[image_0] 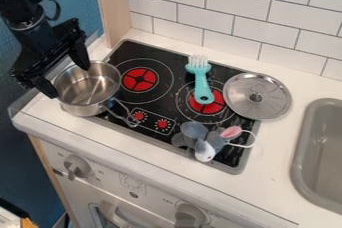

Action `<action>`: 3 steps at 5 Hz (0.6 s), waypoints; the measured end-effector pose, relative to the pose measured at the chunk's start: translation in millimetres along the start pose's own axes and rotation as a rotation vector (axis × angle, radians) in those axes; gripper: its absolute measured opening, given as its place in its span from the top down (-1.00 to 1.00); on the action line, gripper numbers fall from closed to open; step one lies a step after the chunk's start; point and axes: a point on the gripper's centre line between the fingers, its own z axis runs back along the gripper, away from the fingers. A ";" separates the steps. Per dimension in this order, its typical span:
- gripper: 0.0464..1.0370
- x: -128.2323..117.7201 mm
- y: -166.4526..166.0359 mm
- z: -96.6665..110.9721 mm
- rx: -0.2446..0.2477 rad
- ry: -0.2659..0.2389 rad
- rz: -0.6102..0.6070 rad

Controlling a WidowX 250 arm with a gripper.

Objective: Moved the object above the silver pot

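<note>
My gripper (70,81) is open at the left rim of the pot (89,97), fingertips apart. The pot sits upright at the left side of the cooktop (160,56), its handle directed near and right. The brush (201,79) lies farther right, bristles far. The lid (257,107) rests right of the brush; the toy mouse (204,141) occupies the near right portion.

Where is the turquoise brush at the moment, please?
In the camera view, the turquoise brush lies on the right half of the black stovetop, its handle end over the right red burner, just left of the silver lid.
</note>
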 end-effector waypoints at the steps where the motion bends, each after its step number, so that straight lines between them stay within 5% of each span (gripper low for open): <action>1: -0.93 -3.0 3.4 -5.8 0.020 0.019 0.003; 2: -0.93 -11.8 6.1 -3.1 0.046 0.018 -0.035; 3: -0.93 -22.4 2.5 2.3 0.095 -0.137 -0.074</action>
